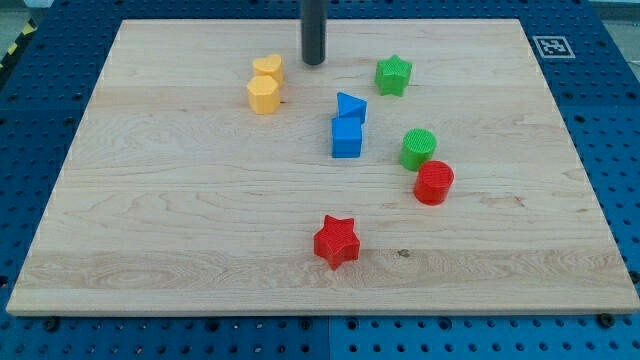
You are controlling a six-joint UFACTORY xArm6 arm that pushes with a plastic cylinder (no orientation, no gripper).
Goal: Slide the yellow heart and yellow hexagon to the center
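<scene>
The yellow heart (267, 68) lies at the view's upper left of centre, touching the yellow hexagon (264, 95) just below it. My tip (314, 62) is the lower end of a dark rod coming down from the view's top. It rests on the board a short way to the right of the yellow heart, apart from it. The two yellow blocks sit up and to the left of the board's middle.
A blue triangle (351, 106) and blue cube (347, 137) stand near the middle. A green star (394, 74) is at upper right, a green cylinder (418, 148) and red cylinder (434, 183) at right, a red star (337, 241) at lower centre. The wooden board (150, 240) lies on a blue pegboard.
</scene>
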